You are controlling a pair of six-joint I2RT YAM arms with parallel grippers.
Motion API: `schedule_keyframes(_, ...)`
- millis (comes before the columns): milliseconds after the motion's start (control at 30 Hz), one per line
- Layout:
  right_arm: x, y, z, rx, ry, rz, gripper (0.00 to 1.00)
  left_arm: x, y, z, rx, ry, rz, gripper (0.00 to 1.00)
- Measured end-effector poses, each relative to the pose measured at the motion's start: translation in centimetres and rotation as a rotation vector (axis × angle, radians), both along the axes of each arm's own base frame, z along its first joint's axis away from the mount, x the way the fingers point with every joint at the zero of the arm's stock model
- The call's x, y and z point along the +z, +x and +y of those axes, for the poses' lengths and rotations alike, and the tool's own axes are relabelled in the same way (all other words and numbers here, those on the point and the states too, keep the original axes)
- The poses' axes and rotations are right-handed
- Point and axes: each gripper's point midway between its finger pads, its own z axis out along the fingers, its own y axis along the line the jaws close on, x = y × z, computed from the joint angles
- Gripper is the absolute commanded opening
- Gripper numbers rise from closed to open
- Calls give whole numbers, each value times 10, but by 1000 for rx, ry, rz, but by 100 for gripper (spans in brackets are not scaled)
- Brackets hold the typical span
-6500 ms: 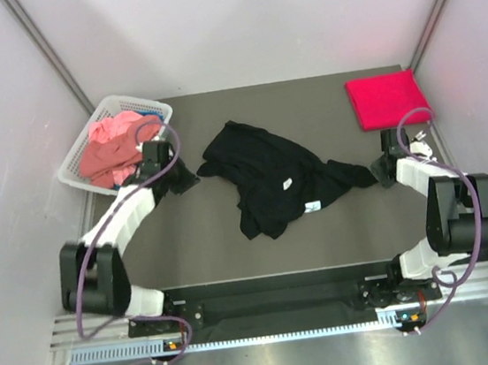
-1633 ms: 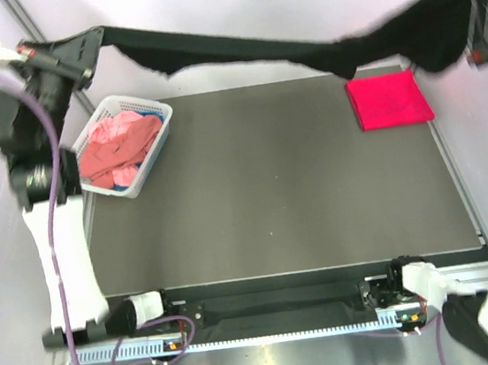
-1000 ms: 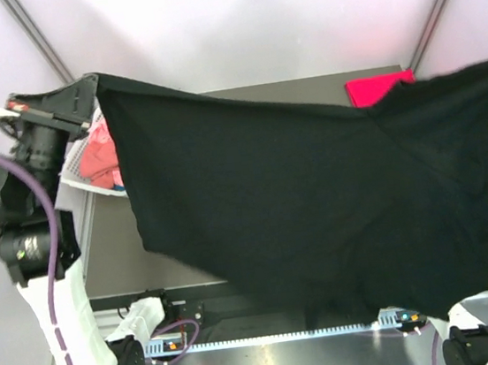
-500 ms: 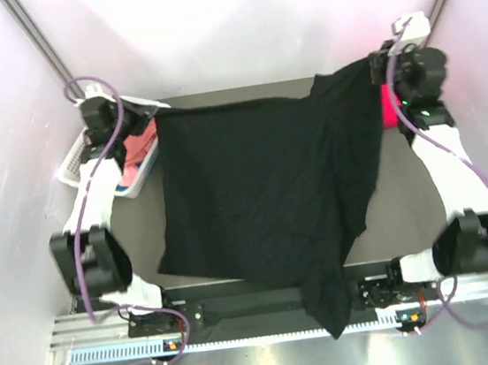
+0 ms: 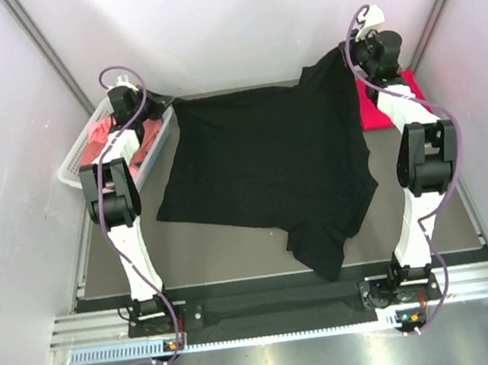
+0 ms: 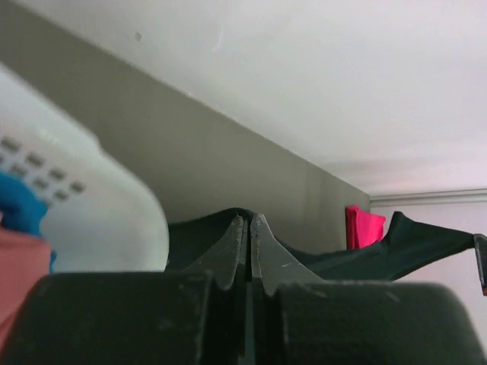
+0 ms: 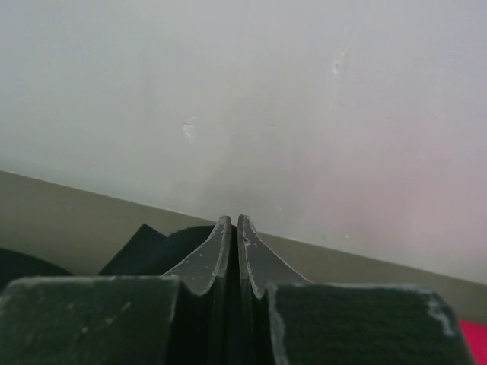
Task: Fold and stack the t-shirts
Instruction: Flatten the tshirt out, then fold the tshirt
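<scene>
The black t-shirt (image 5: 268,157) lies spread over the grey table, its near end bunched toward the front edge. My left gripper (image 5: 166,108) is shut on its far left corner beside the basket; in the left wrist view (image 6: 248,220) black cloth (image 6: 205,236) sits pinched between the fingers. My right gripper (image 5: 342,49) is shut on the far right corner, held well above the table; in the right wrist view (image 7: 233,222) black cloth (image 7: 156,247) shows in the jaws. The folded crimson red t-shirt (image 5: 380,105) lies at the far right, partly hidden by the right arm.
A white lattice basket (image 5: 78,158) at the far left holds salmon pink (image 5: 100,134) and blue cloth. Its rim (image 6: 99,198) fills the left of the left wrist view. White walls close in the back and sides.
Both arms have swung the black t-shirt down from high in the air and spread it over the table, then drawn its far corners toward the back wall. Both grippers stay shut on it.
</scene>
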Motion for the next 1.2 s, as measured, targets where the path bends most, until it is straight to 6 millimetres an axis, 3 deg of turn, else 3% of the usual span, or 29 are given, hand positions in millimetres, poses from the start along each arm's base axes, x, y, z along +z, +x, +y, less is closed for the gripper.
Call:
schedule_keyframes(133,-5,15,0,5,1,-11,0,16,16,0,-15,19,-67,0)
schedule_keyframes(267,-6,17,-4,-19,-6,-14,0,27,27,0,-31,35,-112,0)
schedule_keyframes(433,-8,17,-6,-27,-8,-7,0,29,35,-2,-54,44,-134,0)
schedule_keyframes(600,-23,7,-5,-25,10,88,0,21,32,-8,-91,35,-115,0)
schedule_keyframes(767,-33,-28,-4,-34,22,182,0,12,26,-11,-130,61,-96,0)
schedule_keyframes(1067,-11,-94,-14,-106,27,281,0,2,-3,-15,-190,142,-27,0)
schedule_keyframes(1200,-26,-127,-18,-135,20,362,0,0,-22,-15,-208,181,15,0)
